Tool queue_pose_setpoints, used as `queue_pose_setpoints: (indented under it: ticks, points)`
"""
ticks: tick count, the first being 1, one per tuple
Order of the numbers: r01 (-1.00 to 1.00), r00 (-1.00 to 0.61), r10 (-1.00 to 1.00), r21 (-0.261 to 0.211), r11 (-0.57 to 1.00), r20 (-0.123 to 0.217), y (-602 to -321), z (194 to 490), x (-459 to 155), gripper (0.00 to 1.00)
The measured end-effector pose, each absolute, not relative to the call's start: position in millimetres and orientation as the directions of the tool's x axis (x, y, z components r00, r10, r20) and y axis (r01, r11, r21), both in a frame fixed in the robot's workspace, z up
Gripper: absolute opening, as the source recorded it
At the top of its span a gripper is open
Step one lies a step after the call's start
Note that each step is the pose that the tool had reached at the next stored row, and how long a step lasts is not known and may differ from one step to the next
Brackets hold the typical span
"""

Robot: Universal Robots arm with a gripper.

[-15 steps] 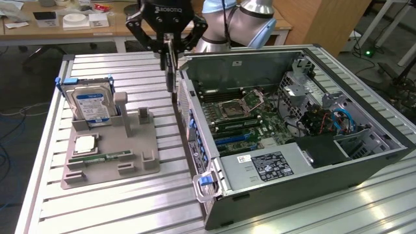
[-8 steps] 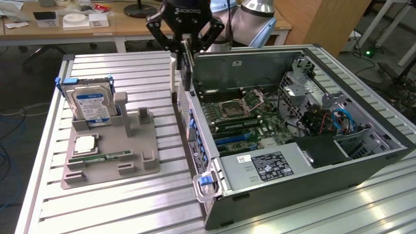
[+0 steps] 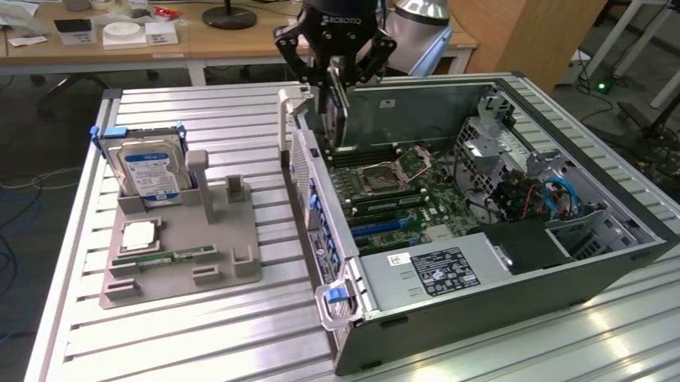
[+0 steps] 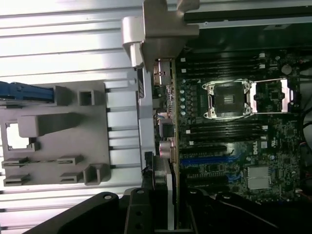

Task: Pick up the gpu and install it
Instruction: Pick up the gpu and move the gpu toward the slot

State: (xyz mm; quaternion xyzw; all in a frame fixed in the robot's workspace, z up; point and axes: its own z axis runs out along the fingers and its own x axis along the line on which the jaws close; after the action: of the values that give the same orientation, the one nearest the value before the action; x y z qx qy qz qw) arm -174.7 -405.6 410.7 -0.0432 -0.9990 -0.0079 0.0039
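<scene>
Upright gpu [image 3: 338, 119] gripped in hand [image 3: 338, 79], above open computer case [image 3: 478, 290], hard drive [image 3: 149, 171] in holder [image 3: 181, 274]

Gpu [image 3: 338, 119]: thin flat card, dark broad face w/ silvery-grey edge. Stands on end, approx vertical, seen nearly edge-on in the exterior view. Clamped between the jaws at its upper part, clear of the counter. Lower end hangs inside the open pc case [image 3: 552, 286], just beside its rear wall and over the motherboard [image 3: 425, 191] (contact w/ the board can't be told). In the wrist view the gpu [image 4: 170, 195] shows as a pale strip along the board's edge.
</scene>
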Motion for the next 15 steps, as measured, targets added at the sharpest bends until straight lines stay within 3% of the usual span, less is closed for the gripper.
queue_pose_setpoints:
  ticks: [15]
  points:
    - [0.073, -0.997, 0.073, 0.015, 0.997, 0.009, -406, 408, -113, 0.29]
